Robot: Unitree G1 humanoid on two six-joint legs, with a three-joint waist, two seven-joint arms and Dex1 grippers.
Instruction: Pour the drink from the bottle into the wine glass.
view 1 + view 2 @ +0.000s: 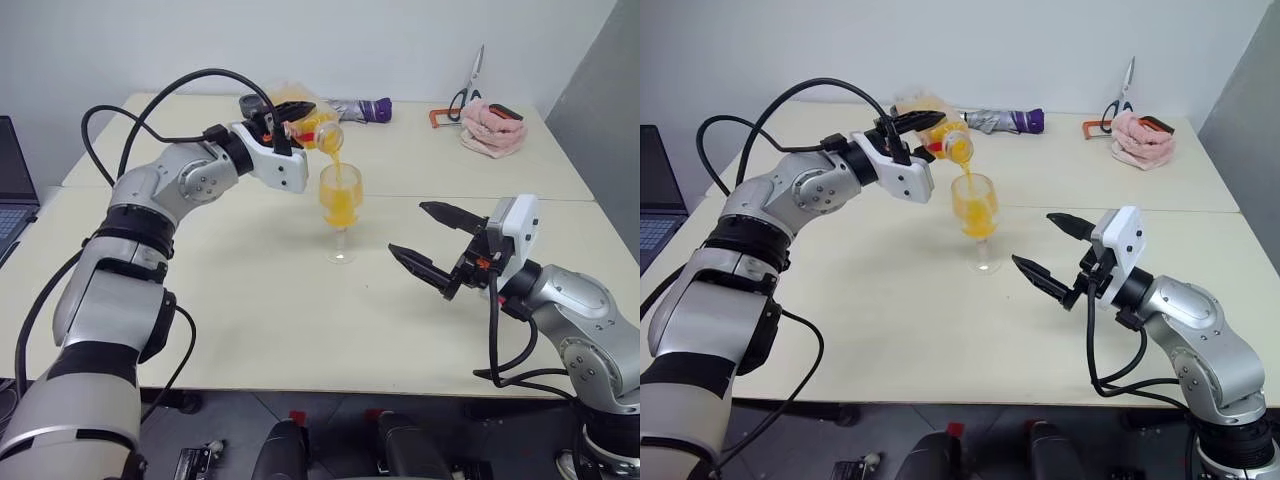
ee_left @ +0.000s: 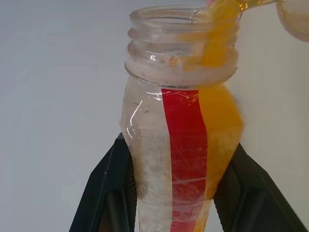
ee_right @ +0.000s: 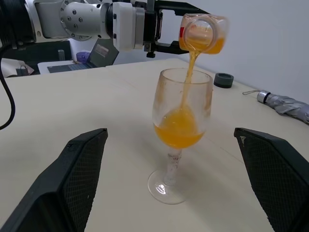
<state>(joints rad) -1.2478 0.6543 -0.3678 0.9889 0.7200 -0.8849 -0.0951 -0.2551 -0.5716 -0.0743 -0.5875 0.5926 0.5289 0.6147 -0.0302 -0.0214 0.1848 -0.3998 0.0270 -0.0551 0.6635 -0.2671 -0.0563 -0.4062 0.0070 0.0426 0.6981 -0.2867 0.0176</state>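
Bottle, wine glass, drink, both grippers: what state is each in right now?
bottle: uncapped, tipped over the glass, pouring
drink: streaming into the bowl
wine glass: upright, partly filled
left gripper: shut on bottle
right gripper: open, empty, beside the glass

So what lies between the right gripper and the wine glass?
Only bare table. The head views show a clear gap from the open right gripper to the wine glass; the right wrist view shows the same.
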